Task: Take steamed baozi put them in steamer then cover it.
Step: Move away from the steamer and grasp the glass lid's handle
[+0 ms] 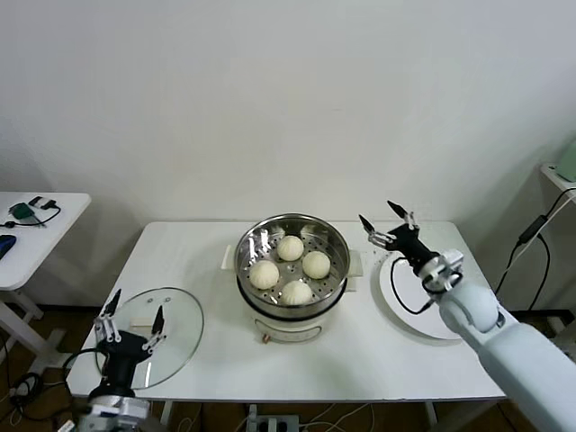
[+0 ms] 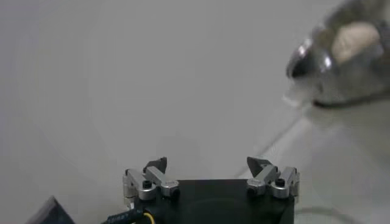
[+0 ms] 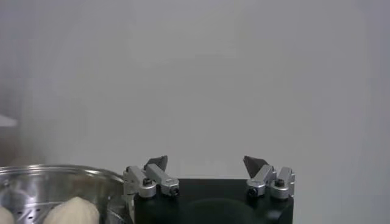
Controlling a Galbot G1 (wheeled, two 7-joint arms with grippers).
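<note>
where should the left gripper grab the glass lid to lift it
By the flat white handle at the centre of the cover, coming straight down from above. The cover lies flat on the table, and the open left gripper hangs over it.

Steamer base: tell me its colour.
White, below the shiny steel pot; the steamer base shows best in the head view.

Baozi (image 1: pixel 290 269) in steamer (image 1: pixel 335 286) — cover (image 1: pixel 180 331) left.

Steamer (image 2: pixel 347 55) — blurred, edge-cropped
</note>
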